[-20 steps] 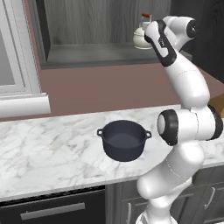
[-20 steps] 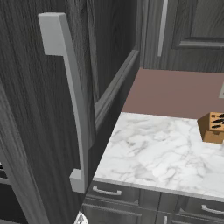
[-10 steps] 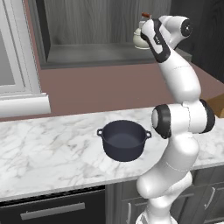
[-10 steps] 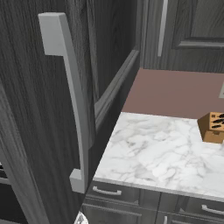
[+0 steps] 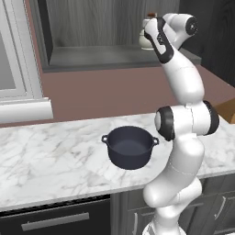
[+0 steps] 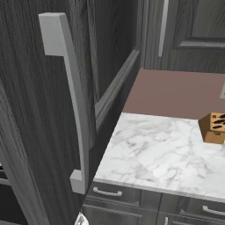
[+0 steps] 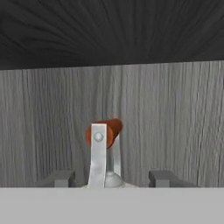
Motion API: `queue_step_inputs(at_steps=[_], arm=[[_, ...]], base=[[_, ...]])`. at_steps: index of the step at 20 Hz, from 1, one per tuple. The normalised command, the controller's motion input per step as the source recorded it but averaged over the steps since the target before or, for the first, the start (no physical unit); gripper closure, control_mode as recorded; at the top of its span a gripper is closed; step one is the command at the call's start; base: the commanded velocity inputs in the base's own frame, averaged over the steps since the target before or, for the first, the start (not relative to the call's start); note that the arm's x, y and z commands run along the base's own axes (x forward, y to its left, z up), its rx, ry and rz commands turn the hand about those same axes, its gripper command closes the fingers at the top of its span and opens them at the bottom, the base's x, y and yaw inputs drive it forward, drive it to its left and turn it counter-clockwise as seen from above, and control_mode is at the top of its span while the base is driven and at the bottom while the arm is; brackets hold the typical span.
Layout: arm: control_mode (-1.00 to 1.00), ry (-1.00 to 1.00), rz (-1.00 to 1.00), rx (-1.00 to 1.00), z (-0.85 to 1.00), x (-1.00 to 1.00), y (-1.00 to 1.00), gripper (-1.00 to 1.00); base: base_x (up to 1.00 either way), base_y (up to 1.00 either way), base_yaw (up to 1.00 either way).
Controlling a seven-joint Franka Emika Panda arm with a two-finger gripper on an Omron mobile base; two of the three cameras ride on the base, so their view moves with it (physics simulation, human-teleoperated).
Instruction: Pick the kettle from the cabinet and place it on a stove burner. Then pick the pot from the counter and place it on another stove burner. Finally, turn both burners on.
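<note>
The cream-white kettle stands on the shelf of the dark grey cabinet, half hidden behind my hand. In the hand view its arched handle with the reddish-brown wooden top rises between my two fingertips, with a gap on each side. My gripper is open and straddles the handle just above the lid, its fingers not touching the handle. In the left base view the gripper reaches into the cabinet at the kettle. The dark pot sits lidless on the white marble counter, to the left of the arm.
A wooden knife block stands on the counter at the right. A tall dark cabinet with a long grey bar handle is on the left of the right base view. Dark base cabinets and a black appliance front lie under the counter.
The hand has risen and moved further into the cabinet, up to the kettle's handle. The pot has not moved.
</note>
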Motion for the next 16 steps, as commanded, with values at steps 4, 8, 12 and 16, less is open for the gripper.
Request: queue_step_inputs(at_steps=[4, 8, 12, 16], arm=[[-1.0, 0.0, 0.0, 0.0, 0.0, 0.13, 0.04, 1.0], [-1.0, 0.01, 0.0, 0.0, 0.0, 0.0, 0.0, 1.0], [-1.0, 0.0, 0.0, 0.0, -0.05, 0.0, 0.0, 1.0], [-1.0, 0.02, 0.0, 0.0, -0.13, 0.0, 0.0, 1.0]], base=[[0.0, 0.0, 0.0], [0.0, 0.0, 0.0], [0.0, 0.0, 0.0], [0.0, 0.0, 0.0]])
